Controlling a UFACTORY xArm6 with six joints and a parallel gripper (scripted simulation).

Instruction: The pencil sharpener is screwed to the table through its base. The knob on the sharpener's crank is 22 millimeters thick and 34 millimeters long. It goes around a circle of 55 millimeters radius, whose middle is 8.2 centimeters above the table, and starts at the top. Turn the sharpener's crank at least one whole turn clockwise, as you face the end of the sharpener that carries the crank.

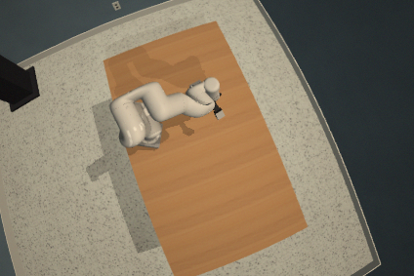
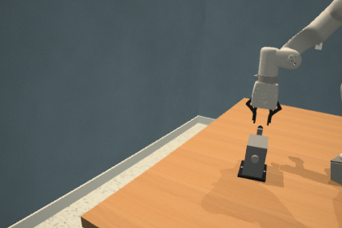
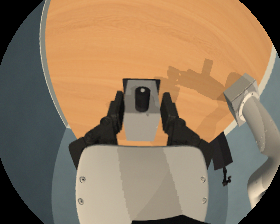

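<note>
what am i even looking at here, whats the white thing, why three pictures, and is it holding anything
The white thing is a robot arm bolted to a wooden table. At its end is a gripper with two black fingers.

The three pictures show one moment from three cameras: one looks down from above, one looks from the side, and one sits on the arm's wrist looking past the fingers.

On the table stands a grey pencil sharpener on a dark base. The small dark knob on top belongs to its crank.

The gripper holds nothing. Its fingers are partly open and hover just above the knob, one on each side in the wrist view.
</note>
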